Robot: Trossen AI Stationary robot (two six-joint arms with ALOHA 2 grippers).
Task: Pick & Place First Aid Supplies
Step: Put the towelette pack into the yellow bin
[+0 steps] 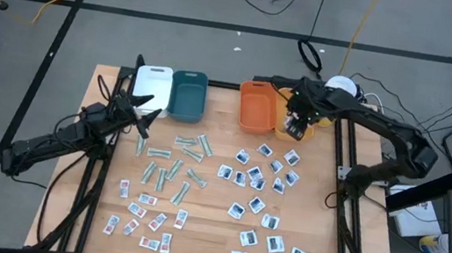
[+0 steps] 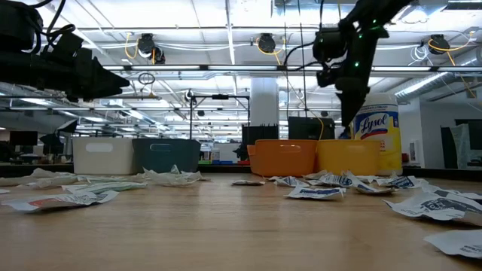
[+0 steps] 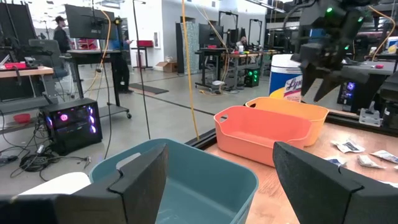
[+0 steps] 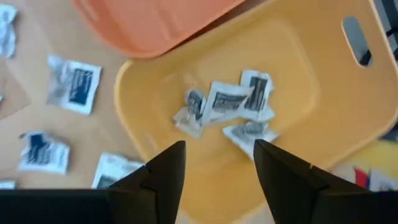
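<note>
Four bins stand in a row along the far side of the wooden table: a white bin, a teal bin, an orange bin and, mostly hidden under the right arm in the overhead view, a yellow bin. The right wrist view looks down into the yellow bin, where several white packets with dark print lie loose on its floor; the teal and orange bins show bare insides. A white canister with a yellow label stands just behind the yellow bin. The remaining first aid supplies are spread over the table: narrow pale-green strips near the middle, small white packets with red print toward the near left, and white squarish packets with blue print on the right half. Beyond the table lies a large workshop with desks, monitors and cables, and a person stands far off in the left wrist view. The right gripper hangs over the yellow bin with its fingers parted and nothing between them. The left gripper hovers beside the white and teal bins, jaws wide apart, holding nothing.
</note>
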